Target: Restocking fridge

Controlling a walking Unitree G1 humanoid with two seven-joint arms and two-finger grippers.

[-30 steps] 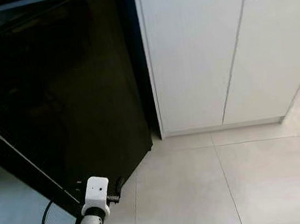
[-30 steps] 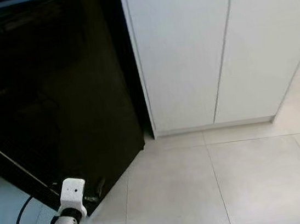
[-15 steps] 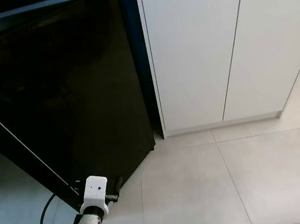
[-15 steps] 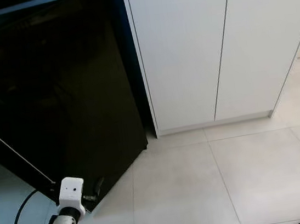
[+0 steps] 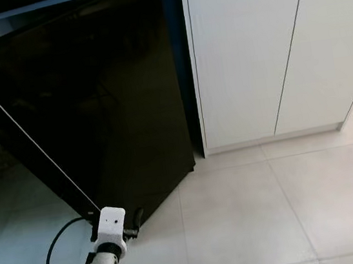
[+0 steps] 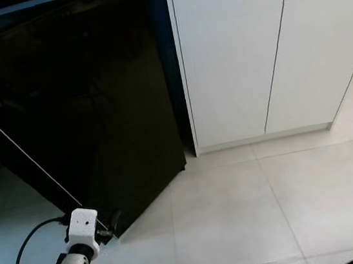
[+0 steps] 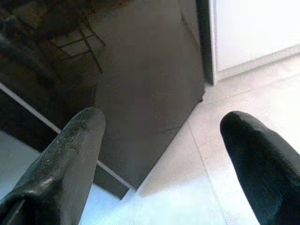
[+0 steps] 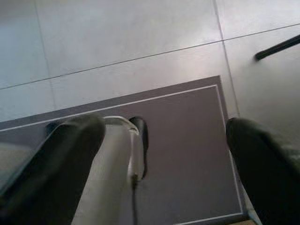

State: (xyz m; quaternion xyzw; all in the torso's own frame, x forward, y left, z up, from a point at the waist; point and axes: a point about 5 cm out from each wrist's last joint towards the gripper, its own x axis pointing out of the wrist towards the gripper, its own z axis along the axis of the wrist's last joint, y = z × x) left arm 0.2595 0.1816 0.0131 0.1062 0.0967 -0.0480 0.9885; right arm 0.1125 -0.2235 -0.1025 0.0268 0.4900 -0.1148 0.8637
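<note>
Fridge (image 5: pixel 87 98), tall, black and glossy, stands on the pale tiled floor (image 5: pixel 240 221) just beside a white cabinet (image 5: pixel 270 54). Left claw (image 7: pixel 159 154) is low near the fridge's bottom corner, fingers spread wide and holding nothing. Right claw (image 8: pixel 164 154) hangs over a grey mat (image 8: pixel 187 150), likewise wide open and empty

The fridge (image 5: pixel 89 111) is seen at the upper left of the frame, the cabinet (image 5: pixel 270 54) at the upper right, the tiled floor (image 5: pixel 259 219) below both.
</note>
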